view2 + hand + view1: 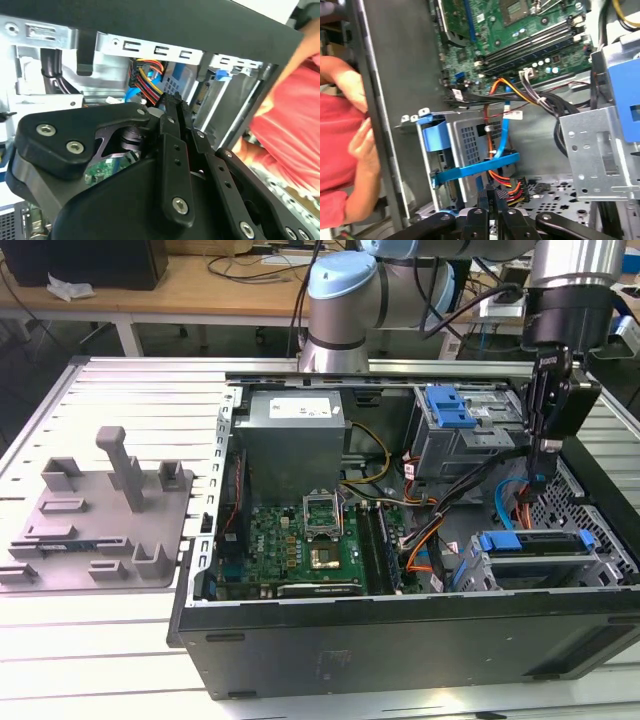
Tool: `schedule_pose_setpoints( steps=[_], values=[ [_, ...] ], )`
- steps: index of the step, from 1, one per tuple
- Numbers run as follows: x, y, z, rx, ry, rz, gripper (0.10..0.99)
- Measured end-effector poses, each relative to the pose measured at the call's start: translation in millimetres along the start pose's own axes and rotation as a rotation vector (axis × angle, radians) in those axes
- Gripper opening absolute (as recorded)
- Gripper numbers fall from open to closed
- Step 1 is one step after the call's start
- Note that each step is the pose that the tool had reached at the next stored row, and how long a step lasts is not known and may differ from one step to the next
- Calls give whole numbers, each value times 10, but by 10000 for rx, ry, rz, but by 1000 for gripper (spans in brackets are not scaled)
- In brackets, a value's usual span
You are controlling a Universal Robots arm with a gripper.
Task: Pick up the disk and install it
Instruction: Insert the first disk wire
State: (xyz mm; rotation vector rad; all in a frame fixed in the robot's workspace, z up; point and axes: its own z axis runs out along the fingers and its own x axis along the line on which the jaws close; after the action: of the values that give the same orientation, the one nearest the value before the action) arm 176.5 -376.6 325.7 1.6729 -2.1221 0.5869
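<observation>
An open computer case (400, 645) is laid on its side on a slatted metal table (100, 640), with the motherboard (300, 540) exposed. The disk (535, 543), in its blue carrier frame, is seated in the drive cage (605, 565) at the case's corner toward the exterior view's right. The gripper (542, 468) is held inside the case near the disk but apart from it, and in the second wrist view its fingers (170, 132) are closed on part of a cable.
</observation>
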Motion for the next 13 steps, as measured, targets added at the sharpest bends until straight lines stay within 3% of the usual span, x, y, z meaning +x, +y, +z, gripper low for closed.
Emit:
schedule_pose_setpoints(
  steps=[4,5,10,12,13],
  values=[
    [72,-17,18,-34,-316,13,165],
    [113,-26,13,-36,-351,15,165],
    [273,-58,42,-36,-364,16,165],
    [383,-74,87,-32,-367,19,165],
    [411,-69,98,-18,-406,32,165]
  ],
)
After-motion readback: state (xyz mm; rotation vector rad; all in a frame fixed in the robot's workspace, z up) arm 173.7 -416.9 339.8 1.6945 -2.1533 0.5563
